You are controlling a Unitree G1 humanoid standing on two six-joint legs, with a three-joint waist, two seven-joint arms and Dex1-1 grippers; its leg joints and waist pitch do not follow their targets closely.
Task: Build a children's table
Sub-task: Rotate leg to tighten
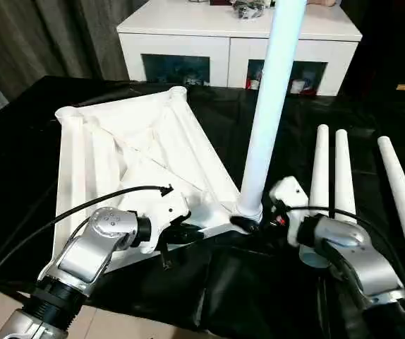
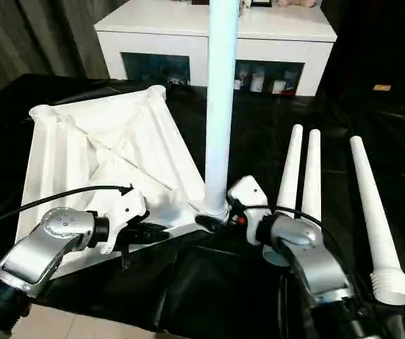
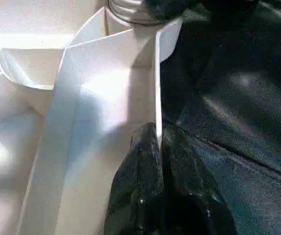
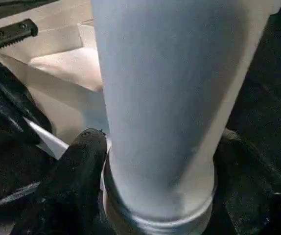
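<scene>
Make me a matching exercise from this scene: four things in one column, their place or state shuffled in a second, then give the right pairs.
Things:
1. upright leg
2. left pincer
3. three spare legs
4. cabinet

Places or states:
A. lying flat on the black cloth, to the robot's right
B. standing behind the work, white, with glass-fronted shelves
C. clamped on the tabletop's near edge wall
D. standing in a corner socket, with the right pincer around its base

Pairs: 1-D, 2-C, 3-A, 4-B
</scene>
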